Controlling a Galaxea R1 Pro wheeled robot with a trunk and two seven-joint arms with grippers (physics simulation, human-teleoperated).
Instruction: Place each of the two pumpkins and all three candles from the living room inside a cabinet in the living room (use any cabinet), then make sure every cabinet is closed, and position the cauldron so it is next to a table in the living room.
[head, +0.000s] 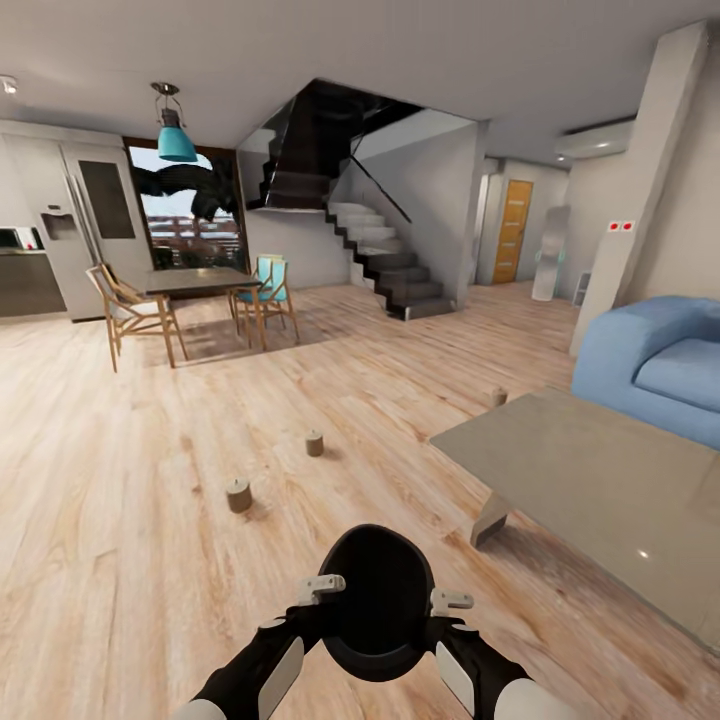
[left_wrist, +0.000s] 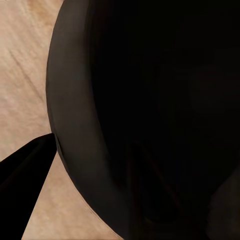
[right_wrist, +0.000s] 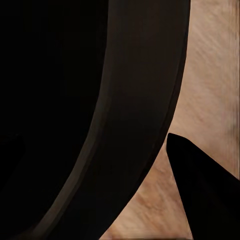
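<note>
Gripping: left gripper (head: 322, 588) and right gripper (head: 447, 601) each clamp the cauldron (head: 378, 600) rim.
Candles (head: 238, 495): on floor (head: 150, 520), ahead.
Table (head: 600, 480): right.

Wooden plank floor (head: 120, 480): light oak tone, ran across the whole room.
Dining table (head: 200, 282): dark top, wooden legs, stood at far left before a tall window (head: 190, 215).
Chairs: one pale wooden chair (head: 125, 310) at the near left side of the dining table; two teal-seated chairs (head: 268, 285) at its right.
Pendant lamp (head: 175, 135): teal shade, hung above the dining table.
Refrigerator (head: 65, 230): white, double-door, against the left wall.
Staircase (head: 385, 255): dark treads, rose leftward at centre back.
Door (head: 515, 230): orange, far right of the stairs.
Sofa (head: 660, 365): blue, at right edge.
Pillar (head: 640, 190): pale, slanted, behind the sofa
</note>
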